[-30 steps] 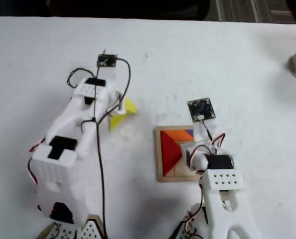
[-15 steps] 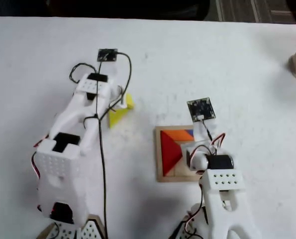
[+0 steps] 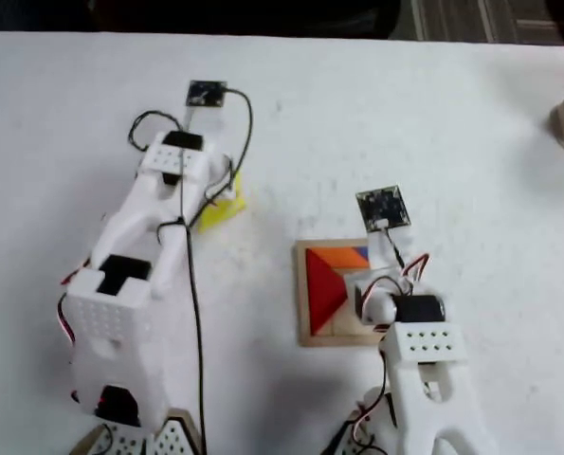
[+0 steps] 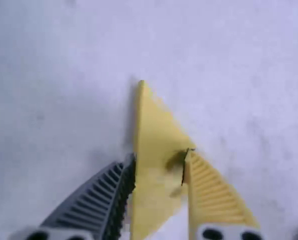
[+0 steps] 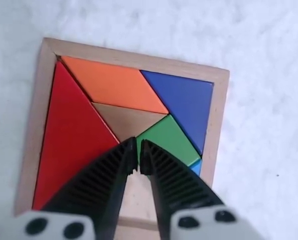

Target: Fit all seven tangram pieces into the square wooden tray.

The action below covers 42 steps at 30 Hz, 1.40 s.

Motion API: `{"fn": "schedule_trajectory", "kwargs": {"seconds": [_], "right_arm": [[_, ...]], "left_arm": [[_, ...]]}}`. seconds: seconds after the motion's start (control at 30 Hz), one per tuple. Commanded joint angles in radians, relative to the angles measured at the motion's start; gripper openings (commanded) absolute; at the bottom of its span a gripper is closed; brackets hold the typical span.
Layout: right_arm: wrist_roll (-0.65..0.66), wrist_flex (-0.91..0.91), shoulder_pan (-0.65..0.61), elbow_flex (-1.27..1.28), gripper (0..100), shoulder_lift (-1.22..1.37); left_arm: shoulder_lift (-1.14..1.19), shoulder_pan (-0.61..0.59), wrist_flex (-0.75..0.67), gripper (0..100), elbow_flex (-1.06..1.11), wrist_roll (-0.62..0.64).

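Yellow triangle (image 4: pixel 155 125) is the piece in hand, pinched between the left arm's fingers (image 4: pixel 111 192): grey finger on one edge, yellow finger on the other, narrow gap set by the piece's width. High view puts it just beside the left arm's tip, out on the white surface (image 3: pixel 376 114), well apart from the wooden tray (image 3: pixel 303 313). Can't tell if it's off the surface or touching.

Step, as I judge it: pickup of the last loose piece, carry not started. Tray holds a red triangle (image 5: pixel 71 135), orange piece (image 5: pixel 113 87), blue triangle (image 5: pixel 186 102), green square (image 5: pixel 171 142), and a pale wood-tone triangle (image 5: pixel 126 120). A sliver of light blue shows at the tray's edge.

Right arm's fingers (image 5: pixel 106 177) hang over the tray's middle, nearly closed, holding nothing.

Next move likely needs a lift, a carry across to the tray, and a turn to match the free slot. That slot looks to sit under the right arm, partly hidden, so the right arm probably has to clear off first. Risk: piece twisting in the thin pinch.
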Motion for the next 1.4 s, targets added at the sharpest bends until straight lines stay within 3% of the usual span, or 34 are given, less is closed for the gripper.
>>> {"fn": "schedule_trajectory", "kwargs": {"seconds": [0.0,0.4,0.5,0.9,1.0,1.1,1.37], "right_arm": [[0.008,-0.007,0.007,-0.006,1.8,-0.028],[0.008,-0.007,0.007,-0.006,1.8,-0.028],[0.008,-0.007,0.007,-0.006,1.8,-0.028],[0.008,-0.007,0.007,-0.006,1.8,-0.028],[0.008,-0.007,0.007,-0.006,1.8,-0.028],[0.008,-0.007,0.007,-0.006,1.8,-0.028],[0.008,-0.007,0.008,-0.006,1.8,-0.028]], "left_arm": [[-0.016,0.061,0.035,16,0.049,-0.015],[-0.208,0.096,-0.104,16,0.311,-0.048],[-0.28,0.059,-0.132,16,0.316,-0.026],[-0.294,-0.008,-0.393,16,0.279,0.216],[-0.196,-0.008,-0.391,13,0.199,0.229],[-0.085,-0.019,-0.364,2,0.114,0.222],[0.016,-0.005,-0.184,2,0.003,0.221]]}}
